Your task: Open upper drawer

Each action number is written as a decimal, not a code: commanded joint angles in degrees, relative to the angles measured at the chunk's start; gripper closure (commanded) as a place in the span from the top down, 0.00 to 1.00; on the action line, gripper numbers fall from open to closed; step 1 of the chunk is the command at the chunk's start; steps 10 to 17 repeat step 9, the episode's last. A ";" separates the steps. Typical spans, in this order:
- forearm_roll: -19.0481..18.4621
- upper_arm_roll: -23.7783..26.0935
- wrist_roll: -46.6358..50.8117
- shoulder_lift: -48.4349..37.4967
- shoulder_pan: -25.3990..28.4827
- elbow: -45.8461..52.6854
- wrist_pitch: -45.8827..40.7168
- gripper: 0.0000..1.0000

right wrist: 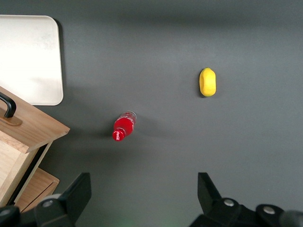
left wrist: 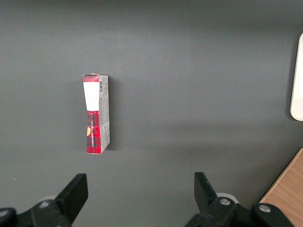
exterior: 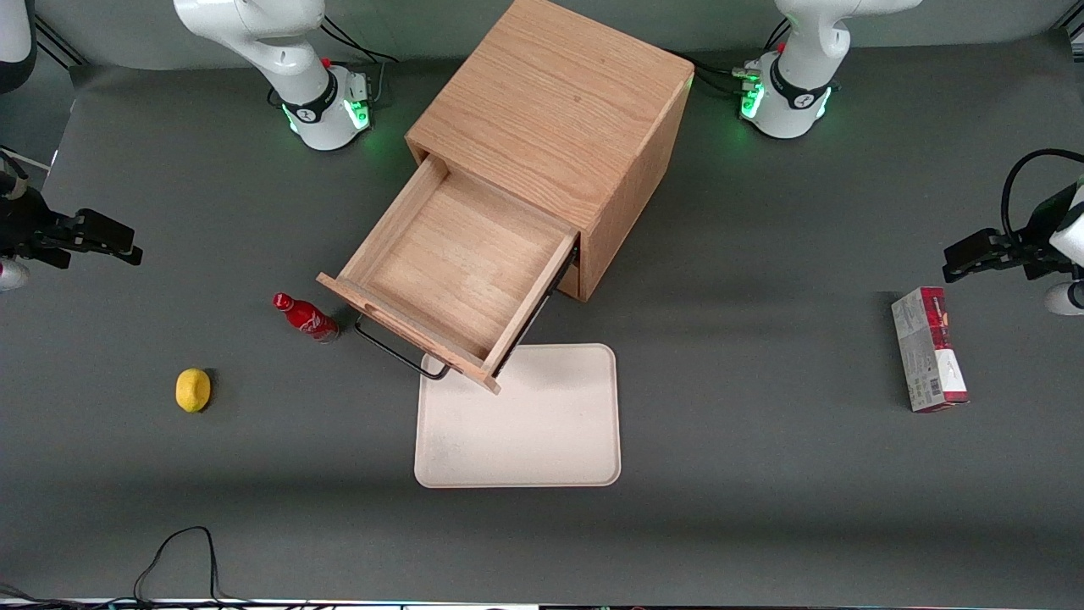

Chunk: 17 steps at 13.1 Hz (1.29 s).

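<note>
The upper drawer (exterior: pixel 453 271) of the oak cabinet (exterior: pixel 563 127) stands pulled far out, an empty wooden tray with its black wire handle (exterior: pixel 398 356) at the front. A corner of it shows in the right wrist view (right wrist: pixel 28 130), with the bottom drawer (right wrist: pixel 35 189) shut below it. My right gripper (exterior: pixel 110 241) hangs open and empty above the table at the working arm's end, well away from the cabinet. Its fingers (right wrist: pixel 78 194) hold nothing.
A small red bottle (exterior: pixel 306 318) lies beside the drawer front. A lemon (exterior: pixel 193 390) lies nearer the front camera. A cream tray (exterior: pixel 518 419) lies in front of the drawer. A red and white box (exterior: pixel 929 360) lies toward the parked arm's end.
</note>
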 commanded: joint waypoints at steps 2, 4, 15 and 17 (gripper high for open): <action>-1.33 -0.93 1.50 -0.15 1.13 -0.08 -0.66 1.00; -1.33 -0.93 1.58 0.03 0.96 -0.08 -0.66 1.00; -1.33 -0.93 1.58 0.03 0.52 -0.08 -0.66 1.00; -1.33 -0.93 1.58 0.03 0.52 -0.08 -0.66 1.00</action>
